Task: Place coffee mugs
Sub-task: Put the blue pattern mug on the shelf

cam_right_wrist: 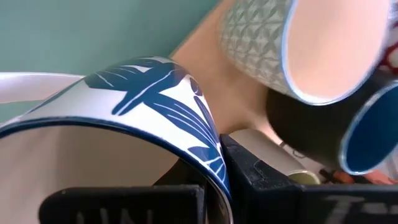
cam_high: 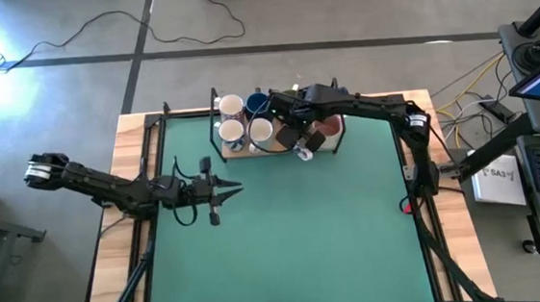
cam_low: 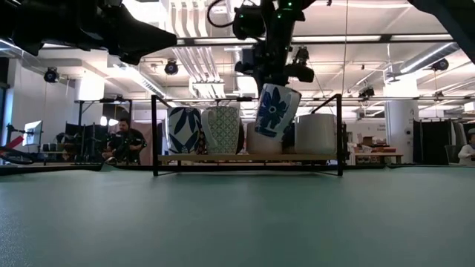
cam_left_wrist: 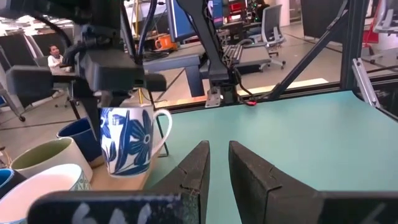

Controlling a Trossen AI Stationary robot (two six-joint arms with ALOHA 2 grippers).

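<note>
1 white ceramic mug with blue leaf print [cam_low: 276, 110] hangs tilted in the right gripper [cam_high: 300, 141], whose fingers are clenched on its rim, just above the wooden tray [cam_low: 245, 158] at the green table's [cam_high: 287, 246] far edge. Several other mugs [cam_high: 239, 120] stand on that tray. Left gripper [cam_high: 220, 190] hovers near the table's left edge, fingers nearly together, holding nothing.
</note>
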